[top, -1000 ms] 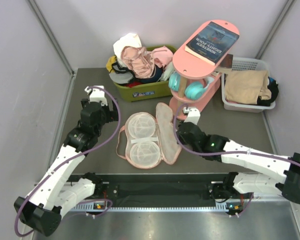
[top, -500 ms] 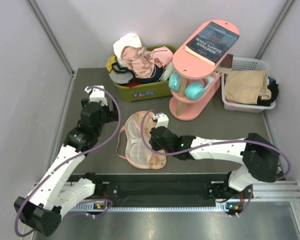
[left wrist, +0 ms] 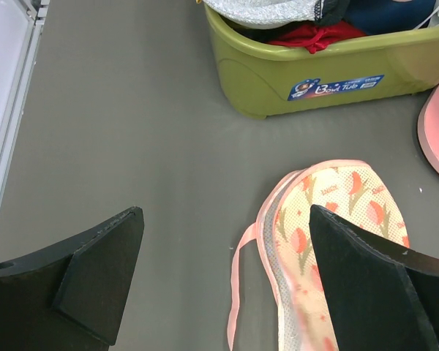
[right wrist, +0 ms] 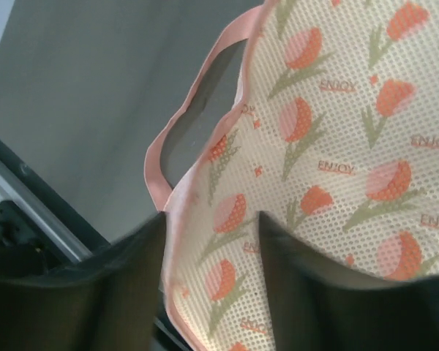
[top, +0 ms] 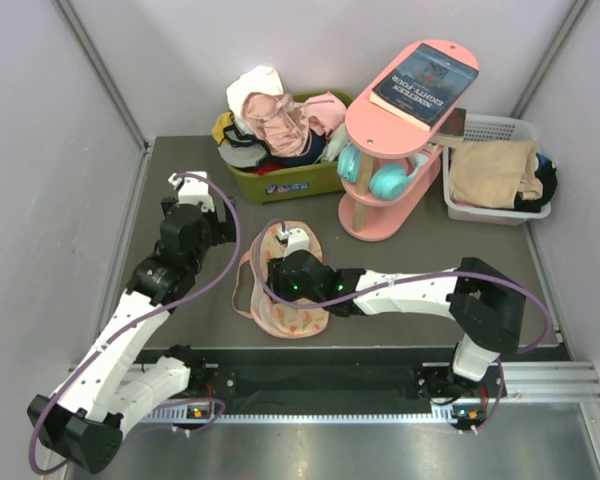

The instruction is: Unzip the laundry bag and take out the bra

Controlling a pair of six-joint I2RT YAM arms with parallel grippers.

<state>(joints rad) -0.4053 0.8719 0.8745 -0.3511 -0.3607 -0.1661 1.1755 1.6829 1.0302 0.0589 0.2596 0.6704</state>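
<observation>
One laundry bag [top: 285, 320] lies lengthwise near-to-far; right gripper [right wrist: 212, 228] parted over it, left gripper [left wrist: 225, 223] gaping.

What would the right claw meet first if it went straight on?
The laundry bag: the right claw points at its printed mesh, near the pink edge. It looks close, but depth is unclear.

Laundry bag [top: 292, 320]: a second ago it lay spread open, printed lid flung out to the right, pale round interior showing. Half a second ago the lid was partway over. The lid is now folded down on the left half, interior hidden. Right gripper [right wrist: 212, 219]: swung from the bag's right side to over its top. Its jaws were pinched and now stand parted above the printed mesh.
</observation>
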